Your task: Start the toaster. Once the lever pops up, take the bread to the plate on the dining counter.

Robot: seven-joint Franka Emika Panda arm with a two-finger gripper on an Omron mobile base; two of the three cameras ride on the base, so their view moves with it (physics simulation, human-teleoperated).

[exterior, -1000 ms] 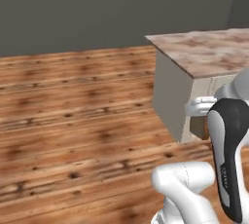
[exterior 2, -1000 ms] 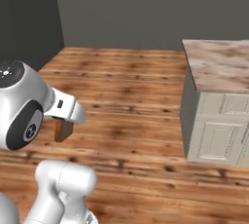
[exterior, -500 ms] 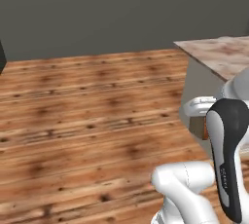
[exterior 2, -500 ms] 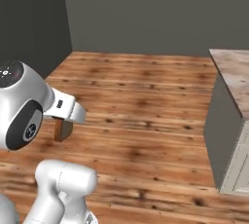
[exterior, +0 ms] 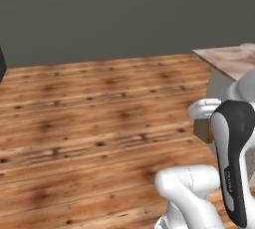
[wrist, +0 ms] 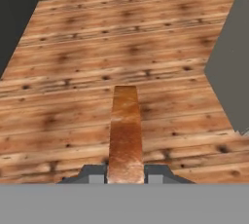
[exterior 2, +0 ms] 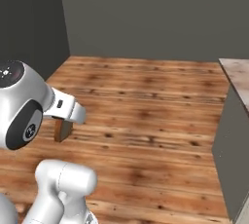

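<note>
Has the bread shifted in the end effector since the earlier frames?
No. The bread stays clamped in the end effector, same place beside the arm; only the base has driven, so floor and counter slid right.

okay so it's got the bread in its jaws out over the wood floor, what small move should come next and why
Probably keep carrying the bread with the jaws shut, while the base drives on forward past the marbled counter at the right edge. The slice sits clamped edge-on between the fingertips over bare wood floor; no plate is in sight yet, so opening now would likely drop it.
</note>
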